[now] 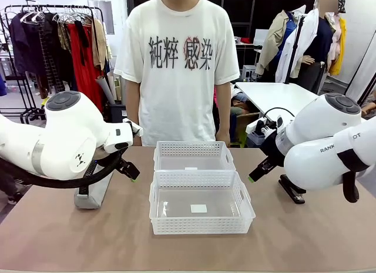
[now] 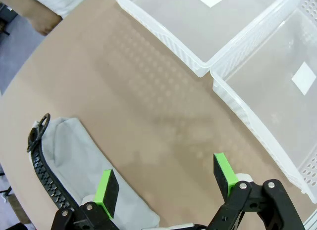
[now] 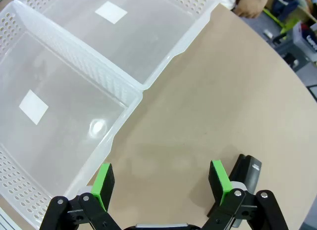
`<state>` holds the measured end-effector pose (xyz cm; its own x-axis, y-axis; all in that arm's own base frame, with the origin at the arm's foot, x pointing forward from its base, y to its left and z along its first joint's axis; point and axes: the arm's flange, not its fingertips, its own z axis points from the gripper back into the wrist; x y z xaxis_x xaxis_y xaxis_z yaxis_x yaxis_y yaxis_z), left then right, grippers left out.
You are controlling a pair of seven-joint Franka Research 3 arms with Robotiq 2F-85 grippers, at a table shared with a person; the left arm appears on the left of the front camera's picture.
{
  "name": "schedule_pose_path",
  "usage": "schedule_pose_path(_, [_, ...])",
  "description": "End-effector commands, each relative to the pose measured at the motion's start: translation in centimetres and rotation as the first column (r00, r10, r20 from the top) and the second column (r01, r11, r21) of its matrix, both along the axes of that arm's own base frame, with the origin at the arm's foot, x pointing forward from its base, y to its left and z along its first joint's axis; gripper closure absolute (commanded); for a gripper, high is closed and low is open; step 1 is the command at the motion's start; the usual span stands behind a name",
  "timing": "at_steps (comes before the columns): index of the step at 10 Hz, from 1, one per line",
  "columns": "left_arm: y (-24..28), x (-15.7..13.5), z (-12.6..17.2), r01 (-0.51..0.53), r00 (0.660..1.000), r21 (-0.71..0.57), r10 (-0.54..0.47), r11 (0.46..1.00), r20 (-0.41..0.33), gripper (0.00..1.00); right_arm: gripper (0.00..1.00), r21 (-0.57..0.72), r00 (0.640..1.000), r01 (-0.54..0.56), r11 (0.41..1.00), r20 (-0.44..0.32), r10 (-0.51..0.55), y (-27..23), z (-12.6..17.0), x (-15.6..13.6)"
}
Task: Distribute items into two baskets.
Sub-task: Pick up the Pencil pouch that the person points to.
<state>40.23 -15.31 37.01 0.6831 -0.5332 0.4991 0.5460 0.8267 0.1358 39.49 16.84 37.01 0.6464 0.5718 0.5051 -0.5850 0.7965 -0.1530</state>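
Observation:
Two white lattice-rimmed baskets stand touching in the middle of the table, the far basket [image 1: 194,148] [image 2: 163,42] [image 3: 183,47] and the near basket [image 1: 200,226] [image 2: 242,111] [image 3: 114,136]; both hold nothing. The grey pouch [image 1: 94,194] [image 2: 74,161] with its black zipper lies left of them, partly hidden by my left arm. My left gripper [image 1: 130,169] [image 2: 166,184] hovers open between pouch and baskets. The black stapler [image 1: 292,189] [image 3: 246,173] lies to the right of the baskets. My right gripper [image 1: 257,172] [image 3: 161,183] hangs open just left of it, above bare table.
A person in a white T-shirt [image 1: 176,67] stands at the far edge, a hand [image 2: 44,22] [image 3: 250,5] hanging near the table. Bare brown tabletop [image 1: 70,238] stretches along the front and on both sides.

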Motion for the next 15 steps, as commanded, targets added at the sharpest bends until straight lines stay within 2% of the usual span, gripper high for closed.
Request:
schedule_pose_path(1, [0.1,0.0,0.0,-0.001,1.0,-0.001,0.001,1.0,0.0,0.0,0.0,0.001,1.0,0.0,1.0,0.0,0.0,0.0,0.0,0.0])
schedule_pose_path(10, [0.0,0.0,0.0,0.0,1.0,0.0,0.0,1.0,0.0,0.0,0.0,0.0,1.0,0.0,1.0,0.0,0.0,0.0,0.0,0.0])
schedule_pose_path(12, [-0.1,0.0,1.5,-0.013,0.998,-0.011,0.012,1.0,-0.057,0.0,0.0,0.069,1.0,0.006,0.998,-0.019,-0.005,0.5,1.6,0.6])
schedule_pose_path(13, [0.0,-0.3,2.3,-0.045,0.992,-0.002,0.045,0.999,-0.118,0.0,0.0,0.083,1.0,0.009,0.997,-0.025,-0.007,0.4,2.2,0.9])
schedule_pose_path(15, [0.2,-0.2,4.7,-0.072,0.988,-0.059,0.063,0.996,-0.14,0.0,0.0,0.152,0.998,0.015,0.988,-0.065,-0.005,0.7,3.4,1.7])
